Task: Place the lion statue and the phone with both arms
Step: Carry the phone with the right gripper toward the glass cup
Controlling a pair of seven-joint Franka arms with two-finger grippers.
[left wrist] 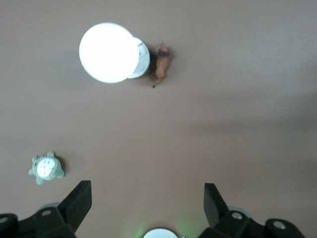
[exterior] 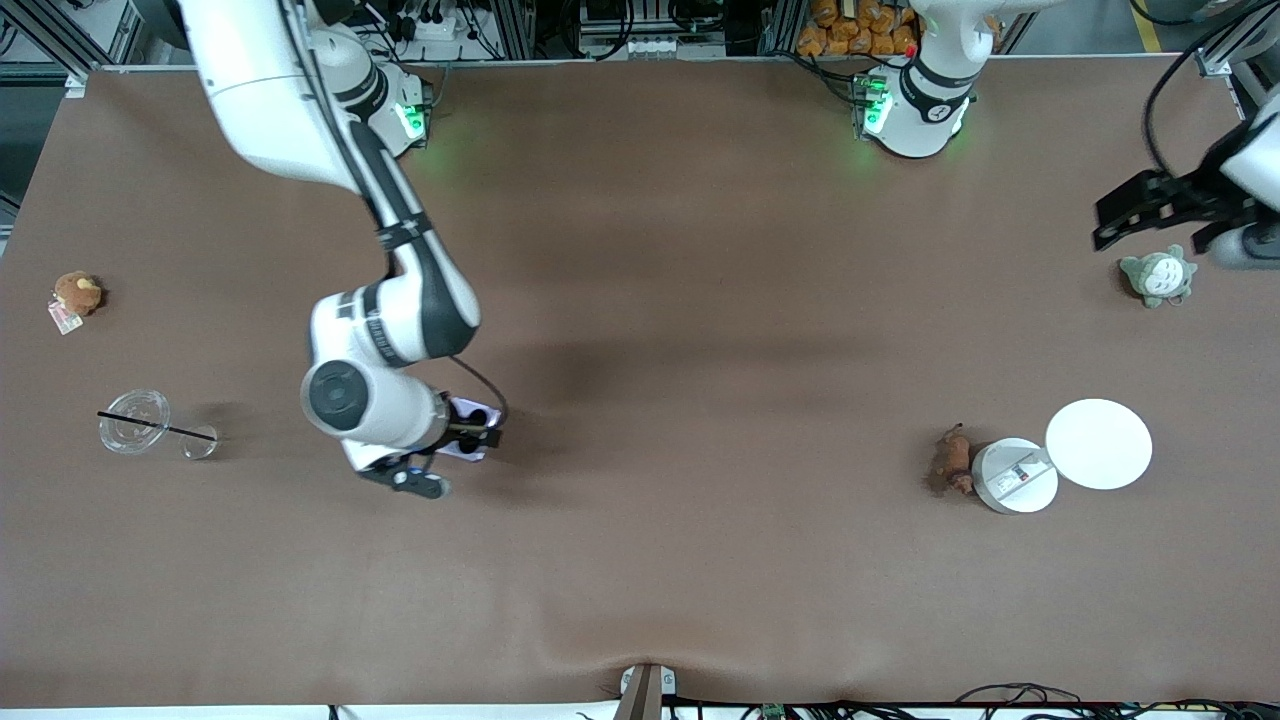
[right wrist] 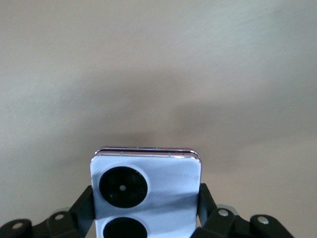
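Currently right hand (right wrist: 146, 218) grips phone (right wrist: 146, 191) above worktop (exterior: 640, 300); left hand (left wrist: 147, 203) wide, high near grey plush (exterior: 1157, 276); next set down phone.

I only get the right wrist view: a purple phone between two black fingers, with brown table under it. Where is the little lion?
Observer: The lion statue lies on the table toward the left arm's end, beside a round white container.
Operator: Is the other claw holding it?
Observer: No. The left claw is open and empty, up in the air near a grey-white plush toy.
Operator: Anything on my side of the table?
Observer: A clear cup with a black straw lies toward the right arm's end of the table.
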